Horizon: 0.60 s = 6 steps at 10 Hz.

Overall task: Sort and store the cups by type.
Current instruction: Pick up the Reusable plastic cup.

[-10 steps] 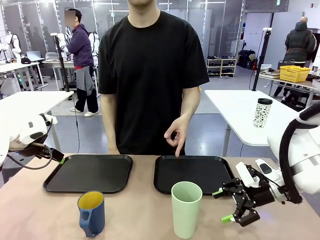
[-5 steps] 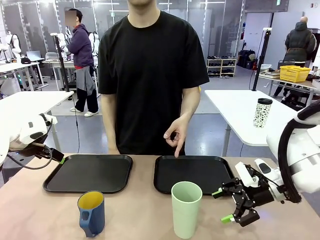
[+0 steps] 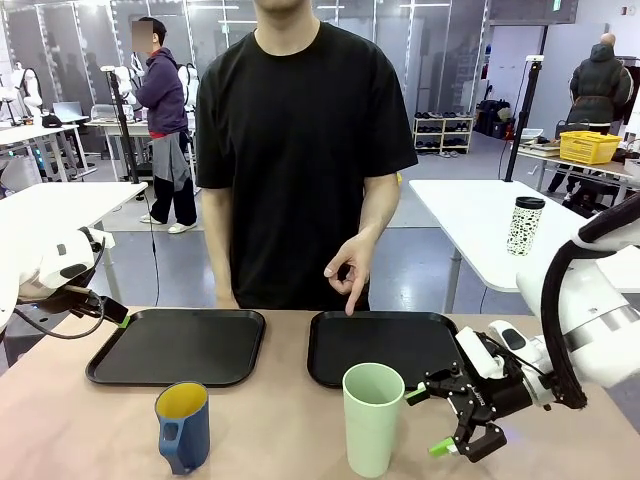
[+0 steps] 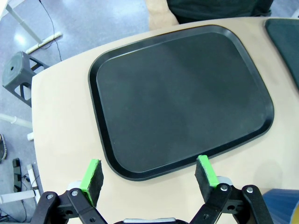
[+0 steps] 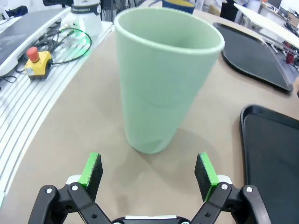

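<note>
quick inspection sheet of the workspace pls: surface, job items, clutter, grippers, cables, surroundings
surface: tan table with the left tray and right tray, both black, side by side at the far edge
job's things: green tumbler upright in front of the right tray; blue mug upright in front of the left tray, yellow inside
clutter: nothing seen
grippers: right gripper open beside the tumbler, not touching; left gripper open above the left tray's edge
cables: black hose looping along the right arm
surroundings: person at the far side, hand pointing down at the right tray; patterned lidded cup on a white table behind
</note>
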{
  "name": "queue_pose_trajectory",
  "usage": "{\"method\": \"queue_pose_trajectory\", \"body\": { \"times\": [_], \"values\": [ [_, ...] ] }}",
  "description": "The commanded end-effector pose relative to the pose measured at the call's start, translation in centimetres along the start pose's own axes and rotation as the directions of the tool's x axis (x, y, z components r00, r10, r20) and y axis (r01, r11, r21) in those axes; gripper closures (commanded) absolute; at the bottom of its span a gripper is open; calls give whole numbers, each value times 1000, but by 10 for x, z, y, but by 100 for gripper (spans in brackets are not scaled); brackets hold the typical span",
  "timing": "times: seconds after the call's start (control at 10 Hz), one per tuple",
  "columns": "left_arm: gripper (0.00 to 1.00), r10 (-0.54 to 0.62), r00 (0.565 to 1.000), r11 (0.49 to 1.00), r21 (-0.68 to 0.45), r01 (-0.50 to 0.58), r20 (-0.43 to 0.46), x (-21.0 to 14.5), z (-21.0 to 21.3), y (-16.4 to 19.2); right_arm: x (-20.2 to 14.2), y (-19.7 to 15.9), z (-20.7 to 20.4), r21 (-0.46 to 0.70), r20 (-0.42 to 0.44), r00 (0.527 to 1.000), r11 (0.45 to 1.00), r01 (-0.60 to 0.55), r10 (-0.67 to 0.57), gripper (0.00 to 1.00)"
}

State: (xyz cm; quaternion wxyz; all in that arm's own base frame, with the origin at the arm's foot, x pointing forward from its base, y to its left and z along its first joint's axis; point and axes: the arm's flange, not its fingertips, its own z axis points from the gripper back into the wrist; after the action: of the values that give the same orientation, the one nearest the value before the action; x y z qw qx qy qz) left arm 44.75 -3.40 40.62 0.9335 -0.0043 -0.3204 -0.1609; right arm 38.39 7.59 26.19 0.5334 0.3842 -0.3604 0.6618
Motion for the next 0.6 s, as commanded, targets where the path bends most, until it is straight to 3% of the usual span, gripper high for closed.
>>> {"method": "queue_pose_trajectory", "body": {
  "times": [0.0,0.5],
  "values": [
    [0,-4,1000,1000,4,4,0,0,0,1,-16,10,-11,-9,56,998,1000,-25,26,0],
    [0,-4,1000,1000,4,4,0,0,0,1,-12,-2,-29,-31,95,995,999,-18,21,0]
  ]
}}
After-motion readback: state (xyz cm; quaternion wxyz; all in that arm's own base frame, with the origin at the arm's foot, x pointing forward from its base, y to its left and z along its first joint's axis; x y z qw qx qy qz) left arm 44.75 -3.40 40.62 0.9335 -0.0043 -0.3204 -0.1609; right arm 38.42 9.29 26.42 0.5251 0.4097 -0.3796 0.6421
